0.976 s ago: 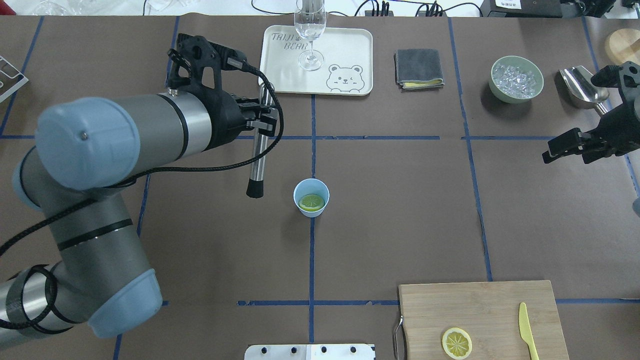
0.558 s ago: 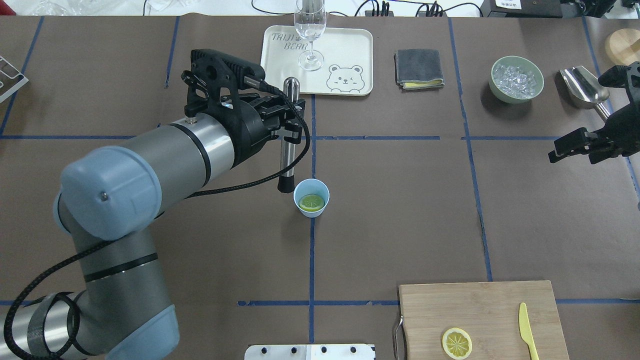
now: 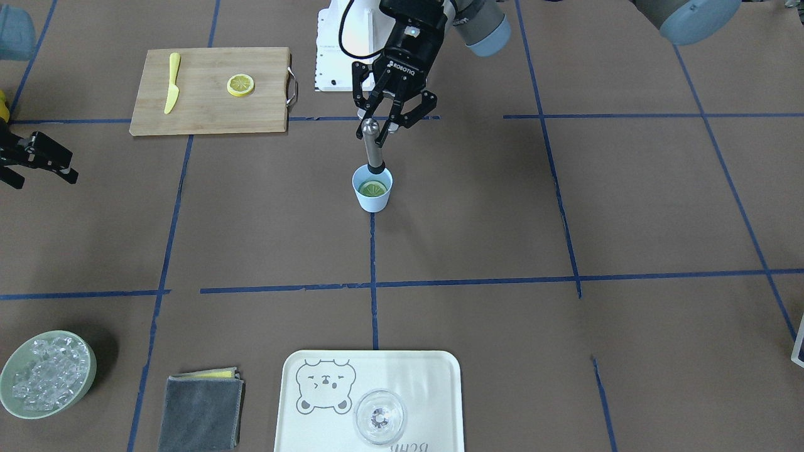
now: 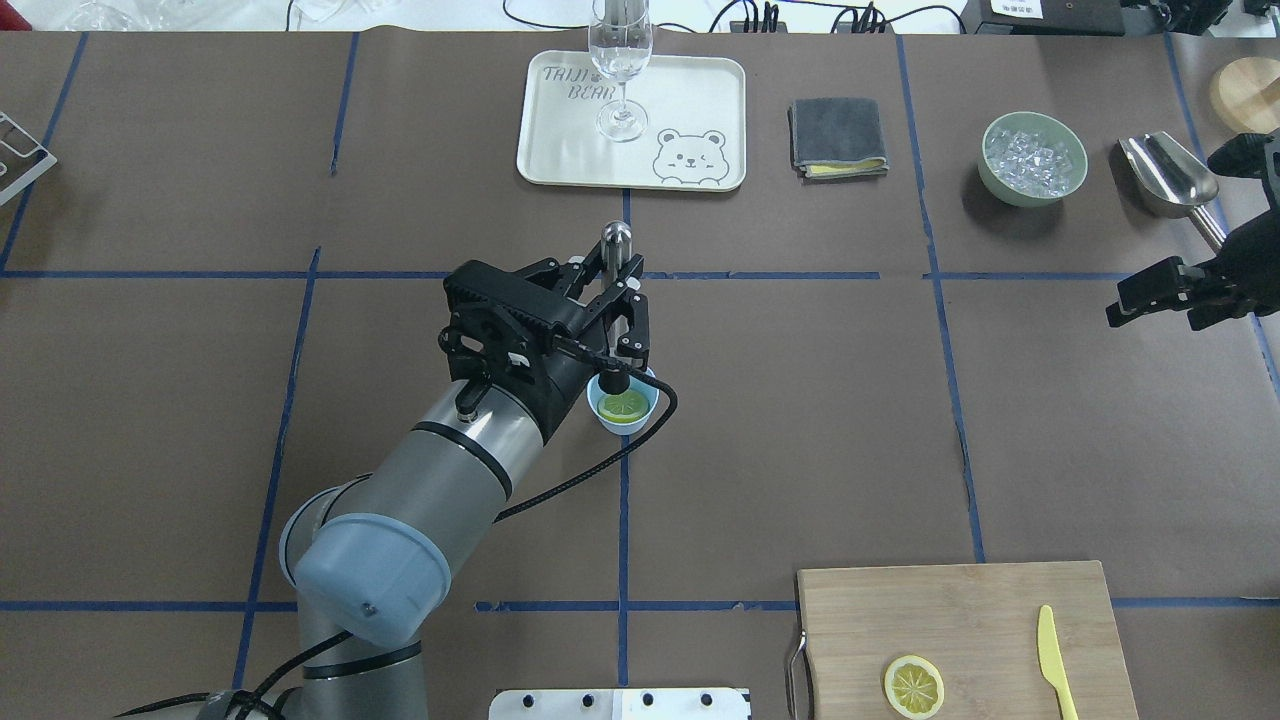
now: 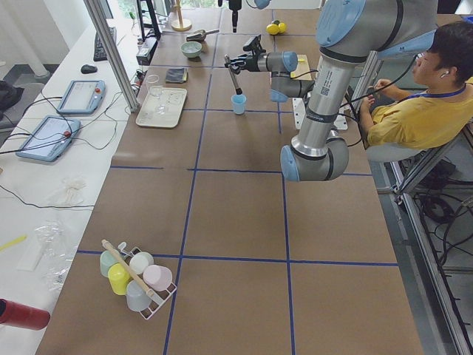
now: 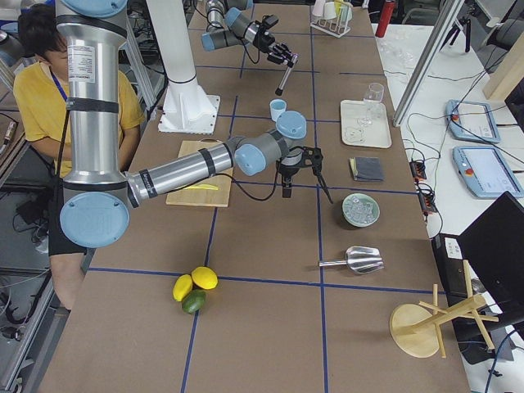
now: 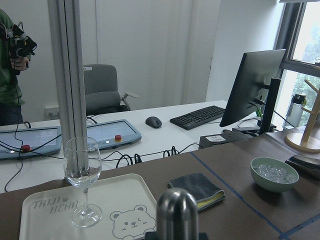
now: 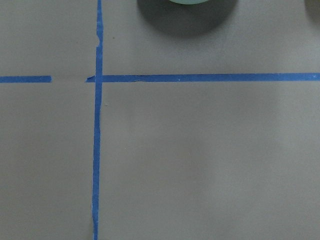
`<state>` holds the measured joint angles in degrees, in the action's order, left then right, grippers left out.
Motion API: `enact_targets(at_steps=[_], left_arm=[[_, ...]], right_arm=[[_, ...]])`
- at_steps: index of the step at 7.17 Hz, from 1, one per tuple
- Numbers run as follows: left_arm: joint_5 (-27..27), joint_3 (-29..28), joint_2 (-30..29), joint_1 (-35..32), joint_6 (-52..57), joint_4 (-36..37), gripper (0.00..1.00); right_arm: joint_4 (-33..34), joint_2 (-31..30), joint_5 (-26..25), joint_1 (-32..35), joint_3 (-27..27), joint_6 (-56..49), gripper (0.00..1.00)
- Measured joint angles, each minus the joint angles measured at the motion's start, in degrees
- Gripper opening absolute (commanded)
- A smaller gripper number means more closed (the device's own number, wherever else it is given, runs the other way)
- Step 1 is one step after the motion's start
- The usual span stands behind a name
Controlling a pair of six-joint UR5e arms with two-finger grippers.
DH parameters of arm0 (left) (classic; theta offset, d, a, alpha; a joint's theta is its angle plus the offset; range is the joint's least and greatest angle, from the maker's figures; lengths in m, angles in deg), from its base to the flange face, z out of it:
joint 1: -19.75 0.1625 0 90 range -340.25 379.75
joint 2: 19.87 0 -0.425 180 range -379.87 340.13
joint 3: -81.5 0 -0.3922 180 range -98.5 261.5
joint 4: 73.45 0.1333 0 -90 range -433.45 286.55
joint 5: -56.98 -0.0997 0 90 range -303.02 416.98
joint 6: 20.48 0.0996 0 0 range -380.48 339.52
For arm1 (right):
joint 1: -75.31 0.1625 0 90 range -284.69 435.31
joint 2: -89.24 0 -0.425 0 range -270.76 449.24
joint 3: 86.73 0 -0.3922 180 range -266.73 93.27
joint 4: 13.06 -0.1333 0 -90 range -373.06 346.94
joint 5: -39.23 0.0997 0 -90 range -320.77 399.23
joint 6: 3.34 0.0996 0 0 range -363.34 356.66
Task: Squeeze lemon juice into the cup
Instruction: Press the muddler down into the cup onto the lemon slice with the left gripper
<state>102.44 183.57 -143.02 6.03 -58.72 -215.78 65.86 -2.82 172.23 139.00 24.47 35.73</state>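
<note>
Right now the lemon [image 3: 373, 188] is lying flat in the bottom of the cup [image 3: 372, 201], its pale segmented face turned up. The cup is standing upright on the desk [image 3: 502, 220], on a blue tape line near the middle.

A metal muddler [image 3: 371, 145] with a black tip is held just above the cup's mouth. Its tip is sitting over the edge of the lemon, but the two are not touching. The muddler is leaning slightly, with its rounded top tilted away from the robot. The left gripper [image 3: 380, 125] is pinching the muddler's upper shaft between its jaws, just below the rounded top, and is hanging directly above the cup.

The right gripper [image 3: 39, 177] is hovering well apart from all this, over the open desk, with its jaws spread and nothing between them.

Farther out, a second lemon slice [image 4: 913, 686] is resting on a wooden cutting board [image 4: 950, 610] near the robot's side, beside a yellow knife [image 4: 1052, 658]. On the far side, a clear glass [image 4: 620, 60] is standing upright on a cream tray [image 4: 700, 100] printed with a bear. A folded grey cloth [image 4: 837, 135] is lying beside the tray, then a pale green bowl of ice [image 4: 1033, 158], then a metal scoop [image 4: 1165, 172].
</note>
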Motion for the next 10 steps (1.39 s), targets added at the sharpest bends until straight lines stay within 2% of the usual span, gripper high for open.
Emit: enact_targets(at_steps=[6, 10], left_arm=[[-1.1, -9.8, -4.3, 0.8, -0.3, -1.5, 0.0], [-1.2, -12.5, -4.5, 1.5, -0.2, -1.6, 0.0]], right_arm=[[0.0, -0.1, 0.0, 0.0, -0.3, 0.1, 1.0], [0.0, -0.1, 0.0, -0.1, -0.2, 0.1, 1.0]])
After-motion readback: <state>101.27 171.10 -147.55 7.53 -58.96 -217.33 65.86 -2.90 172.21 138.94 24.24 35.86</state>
